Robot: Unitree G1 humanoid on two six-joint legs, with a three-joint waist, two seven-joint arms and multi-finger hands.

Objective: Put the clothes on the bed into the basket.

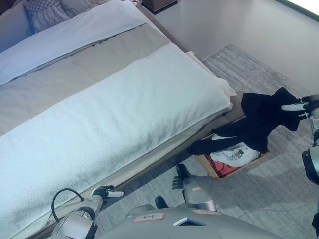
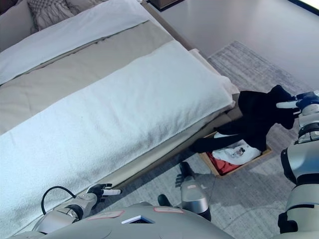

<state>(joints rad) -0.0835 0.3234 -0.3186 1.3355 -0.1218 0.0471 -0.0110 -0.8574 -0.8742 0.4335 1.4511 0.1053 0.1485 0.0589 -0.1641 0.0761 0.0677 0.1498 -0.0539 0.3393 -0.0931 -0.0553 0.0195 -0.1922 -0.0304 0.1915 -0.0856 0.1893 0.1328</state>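
A black garment (image 1: 261, 119) hangs from my right hand (image 1: 298, 107), whose fingers are shut on its upper edge at the far right. Its lower end droops over the far side of a shallow wooden basket (image 1: 264, 156) on the floor beside the bed's foot corner. Inside the basket lie a white garment (image 1: 234, 153) and a red one (image 1: 227, 169). The bed (image 1: 124, 109) carries a smooth white cover, with no loose clothing showing on it. My left hand (image 1: 105, 191) hangs low at the bed's near edge, fingers relaxed and holding nothing.
A grey rug (image 1: 269, 199) lies under the basket and runs along the bed's side. Pillows (image 1: 45, 12) sit at the head of the bed, top left. A dark cabinet (image 1: 159, 4) stands beyond the bed at the top edge.
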